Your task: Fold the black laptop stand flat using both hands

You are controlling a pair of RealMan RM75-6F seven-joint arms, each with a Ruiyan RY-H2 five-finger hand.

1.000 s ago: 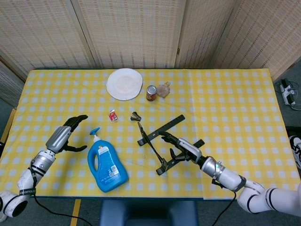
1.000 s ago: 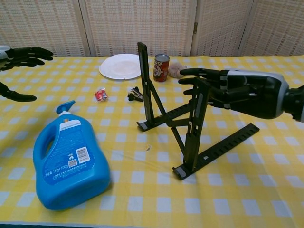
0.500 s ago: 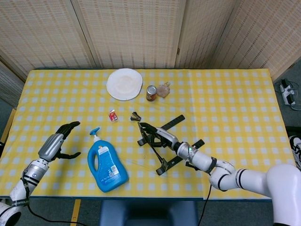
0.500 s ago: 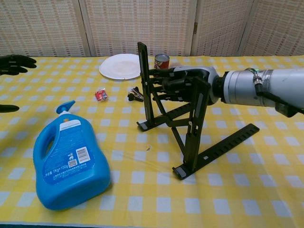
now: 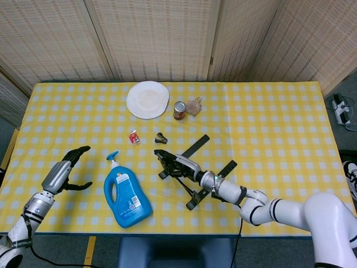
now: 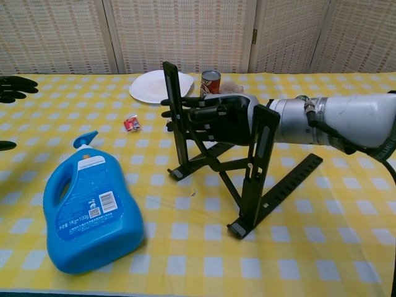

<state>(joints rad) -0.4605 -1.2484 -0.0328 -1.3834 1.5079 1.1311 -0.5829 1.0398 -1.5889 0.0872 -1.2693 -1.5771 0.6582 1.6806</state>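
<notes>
The black laptop stand (image 5: 196, 145) stands unfolded near the table's front middle, its two uprights (image 6: 258, 162) raised over base rails. My right hand (image 6: 216, 117) reaches in from the right between the uprights, fingers stretched out and touching the left upright; in the head view the right hand (image 5: 177, 164) covers the stand's left part. I see no closed grip on the stand. My left hand (image 5: 60, 174) hovers at the far left near the front edge, fingers apart and holding nothing; in the chest view only the left hand's fingers (image 6: 13, 86) show at the left border.
A blue detergent bottle (image 5: 127, 195) lies between my left hand and the stand. Further back are a white plate (image 5: 147, 99), a can (image 5: 179, 110), a beige lump (image 5: 194, 106), a small red packet (image 5: 134, 137) and a black clip (image 5: 160, 138).
My right hand has pushed further left through the stand to its left upright, and the stand has shifted and turned leftward. My left hand has drawn back toward the left front.
</notes>
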